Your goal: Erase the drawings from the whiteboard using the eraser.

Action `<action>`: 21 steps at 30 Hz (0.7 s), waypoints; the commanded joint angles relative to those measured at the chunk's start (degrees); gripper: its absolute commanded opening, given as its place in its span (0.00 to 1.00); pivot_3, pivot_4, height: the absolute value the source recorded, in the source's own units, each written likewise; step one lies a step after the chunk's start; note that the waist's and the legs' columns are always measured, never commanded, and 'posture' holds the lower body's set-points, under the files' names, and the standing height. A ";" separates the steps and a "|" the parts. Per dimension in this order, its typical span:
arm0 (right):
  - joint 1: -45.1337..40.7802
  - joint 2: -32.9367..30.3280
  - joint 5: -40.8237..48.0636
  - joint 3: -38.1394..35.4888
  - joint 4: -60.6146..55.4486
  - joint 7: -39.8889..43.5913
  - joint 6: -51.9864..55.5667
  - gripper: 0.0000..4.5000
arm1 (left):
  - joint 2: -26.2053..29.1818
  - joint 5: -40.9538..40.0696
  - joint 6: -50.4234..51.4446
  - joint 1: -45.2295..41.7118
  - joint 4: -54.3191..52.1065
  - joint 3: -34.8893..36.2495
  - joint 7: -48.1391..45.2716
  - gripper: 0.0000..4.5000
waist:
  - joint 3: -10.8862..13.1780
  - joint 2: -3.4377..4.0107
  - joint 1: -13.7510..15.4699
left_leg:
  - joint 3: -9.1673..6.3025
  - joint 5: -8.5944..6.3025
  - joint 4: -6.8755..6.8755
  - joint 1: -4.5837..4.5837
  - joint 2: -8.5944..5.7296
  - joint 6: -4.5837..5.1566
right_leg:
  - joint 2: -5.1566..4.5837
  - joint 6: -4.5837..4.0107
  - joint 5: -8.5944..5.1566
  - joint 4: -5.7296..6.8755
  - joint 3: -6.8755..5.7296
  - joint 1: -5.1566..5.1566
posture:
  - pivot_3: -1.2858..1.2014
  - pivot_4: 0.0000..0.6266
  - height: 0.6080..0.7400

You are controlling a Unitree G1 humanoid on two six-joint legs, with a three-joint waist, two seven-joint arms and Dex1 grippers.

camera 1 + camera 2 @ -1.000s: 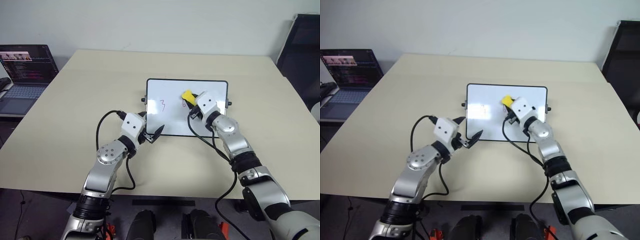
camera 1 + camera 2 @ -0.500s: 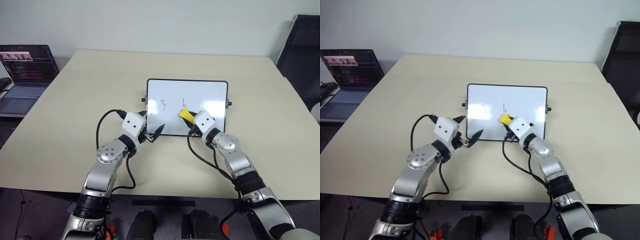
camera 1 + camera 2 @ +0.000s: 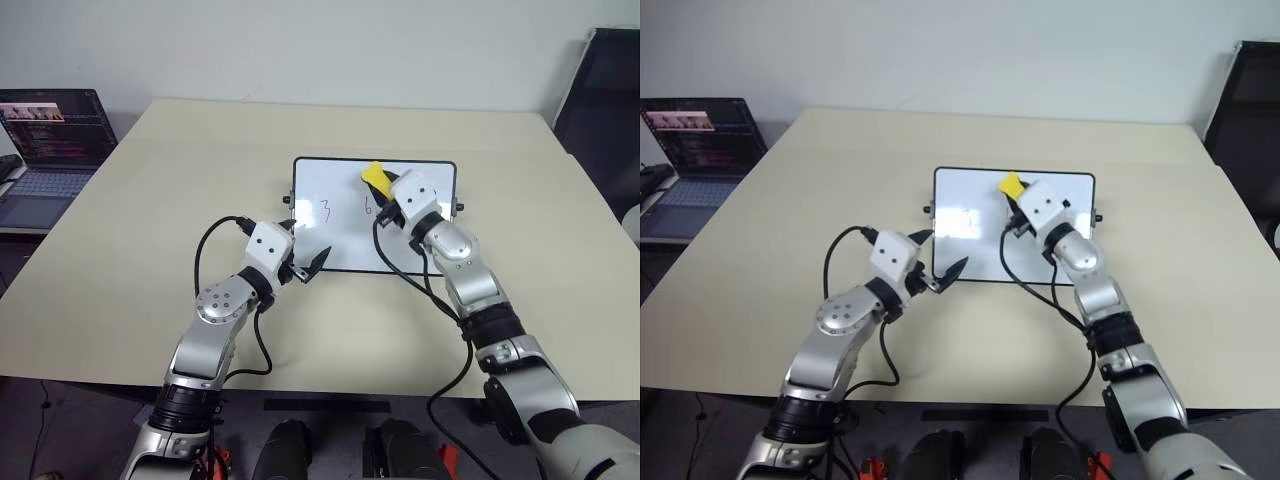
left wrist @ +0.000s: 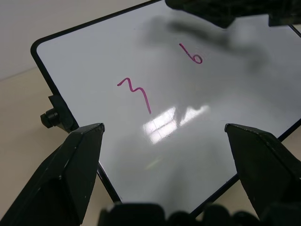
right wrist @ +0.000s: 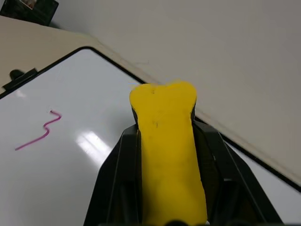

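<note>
Your right gripper (image 3: 385,192) clamps the eraser (image 3: 376,178) over the far edge of the whiteboard (image 3: 340,245), which lies mid-table (image 3: 150,200). Drawings "3" (image 3: 325,210) and "6" (image 3: 369,208) show. Your left gripper (image 3: 305,262) hovers, fingers spread, at the near-left corner.

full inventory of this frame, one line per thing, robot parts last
table: 1, beige, under everything
whiteboard: 1, white with black frame, flat on the table at centre
drawings: red "3" and "6" on the board; no third digit can be made out
eraser: 1, yellow, near the board's far edge
laptop: 1, dark, screen on, far left off the table
dark object: 1, black, far right; cannot tell what it is
left end effector: black fingers open, at the board's near left corner
right end effector: shut on the eraser
</note>
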 commanded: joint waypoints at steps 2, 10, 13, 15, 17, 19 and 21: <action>-3.56 0.37 -1.43 0.70 4.87 -0.21 0.79 0.26 | -0.08 0.09 -1.04 -0.34 -1.89 0.33 0.15 1.00 | 0.00 0.00 0.00 | 0.00 0.00 0.00 -0.01 0.00 0.00 | 0.00 0.00 0.00 0.00 0.00 -0.01 | 0.52 0.24 1.00; -5.69 -0.54 -6.14 4.47 7.98 0.97 10.45 0.26 | -0.14 0.06 -0.30 0.47 -3.36 0.66 0.91 1.00 | -0.01 0.00 -0.19 | 0.01 0.01 0.02 0.14 0.06 0.00 | -0.02 -0.05 0.03 0.08 0.02 0.08 | 0.52 0.24 1.00; -4.92 -0.71 -6.35 4.71 6.25 1.76 12.55 0.26 | -0.17 0.03 -0.16 0.79 -3.75 0.72 1.10 1.00 | -0.01 0.01 -0.17 | 0.03 0.01 0.02 0.39 0.05 0.00 | -0.01 -0.04 0.02 0.06 0.04 0.33 | 0.52 0.24 1.00; -3.92 -0.94 -6.39 4.96 4.52 2.29 13.58 0.26 | -0.18 0.05 -0.18 0.85 -3.75 0.75 1.17 1.00 | -0.01 0.00 -0.10 | 0.04 0.01 0.02 0.49 0.05 0.00 | -0.01 -0.04 0.02 0.05 0.04 0.44 | 0.52 0.24 1.00; -2.46 -1.27 -6.36 5.19 2.45 2.80 14.63 0.26 | -0.22 0.06 -0.19 0.75 -3.63 0.74 1.23 1.00 | -0.01 0.00 -0.06 | 0.03 0.01 0.02 0.50 0.05 0.00 | -0.01 -0.04 0.02 0.05 0.04 0.45 | 0.52 0.24 1.00; -0.21 -1.78 -6.46 5.54 -0.48 3.63 15.98 0.26 | -0.21 0.06 -0.23 0.47 -3.43 0.76 1.25 1.00 | -0.01 0.00 -0.04 | 0.03 0.01 0.01 0.50 0.05 0.00 | -0.01 -0.04 0.02 0.04 0.04 0.45 | 0.52 0.24 1.00; 1.53 -2.19 -6.69 5.84 -2.84 4.33 17.09 0.26 | -0.19 0.05 -0.28 0.27 -3.27 0.78 1.23 1.00 | -0.01 0.00 -0.03 | 0.02 0.00 0.01 0.49 0.05 0.00 | -0.02 -0.04 0.02 0.03 0.03 0.45 | 0.52 0.24 1.00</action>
